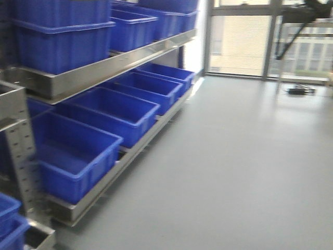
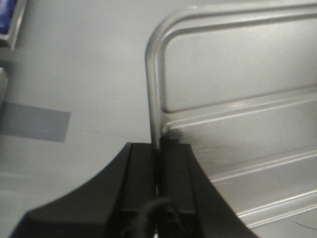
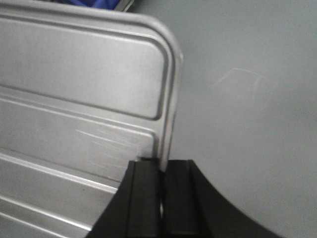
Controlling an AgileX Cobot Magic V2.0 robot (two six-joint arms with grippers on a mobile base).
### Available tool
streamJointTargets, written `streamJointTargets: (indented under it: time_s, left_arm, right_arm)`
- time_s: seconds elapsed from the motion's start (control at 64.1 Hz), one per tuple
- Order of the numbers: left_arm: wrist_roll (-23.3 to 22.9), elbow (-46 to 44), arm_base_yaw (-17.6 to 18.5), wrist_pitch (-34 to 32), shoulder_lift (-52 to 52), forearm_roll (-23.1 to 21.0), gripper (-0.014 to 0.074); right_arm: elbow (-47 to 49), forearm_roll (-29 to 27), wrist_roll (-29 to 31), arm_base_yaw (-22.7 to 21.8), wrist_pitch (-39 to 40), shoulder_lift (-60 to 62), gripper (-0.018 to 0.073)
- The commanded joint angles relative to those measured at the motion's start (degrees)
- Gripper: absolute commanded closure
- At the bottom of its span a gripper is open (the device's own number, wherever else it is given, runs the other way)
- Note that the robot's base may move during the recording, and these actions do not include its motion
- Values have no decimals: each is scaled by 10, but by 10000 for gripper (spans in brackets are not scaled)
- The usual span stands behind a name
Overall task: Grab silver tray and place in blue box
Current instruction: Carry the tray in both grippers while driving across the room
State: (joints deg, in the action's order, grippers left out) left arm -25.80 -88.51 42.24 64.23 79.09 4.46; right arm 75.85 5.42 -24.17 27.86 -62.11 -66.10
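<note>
Both wrist views, taken together, showed you the silver tray point(image 2: 237, 124) carried between the two arms. The left gripper point(image 2: 159, 148) had its jaws closed on the raised rim of one end. The right gripper point(image 3: 161, 166) was pinched on the rim of the opposite end. The tray's ridges ran away from each gripper toward the other, so its long axis lay across the span between the arms.

No counter appeared in any view; the tray hung over bare grey floor point(image 2: 89, 74), with no edge or corner beneath it to place it by.

Only the front view showed you the target: rows of blue bins on a steel rack point(image 1: 104, 67) along the left side, the nearest blue box point(image 1: 73, 182) open-topped on the lower shelf. Neither arm nor tray was visible there. The wrist views gave only slivers of blue at their margins. By judgement, the boxes lay to the left, the left arm nearer, so the tray would enter left end first.
</note>
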Motion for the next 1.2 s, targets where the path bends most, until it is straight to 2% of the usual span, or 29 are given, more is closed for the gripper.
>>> streamJointTargets:
  time_s: [0.0,1.185]
  left_arm:
    - [15,-14,2,-3,-19,21,693]
    - [15,-14,2,-3,-19,21,693]
  right_arm:
    - [17,31,10,-2,25,14,503]
    - [17,31,10,-2,25,14,503]
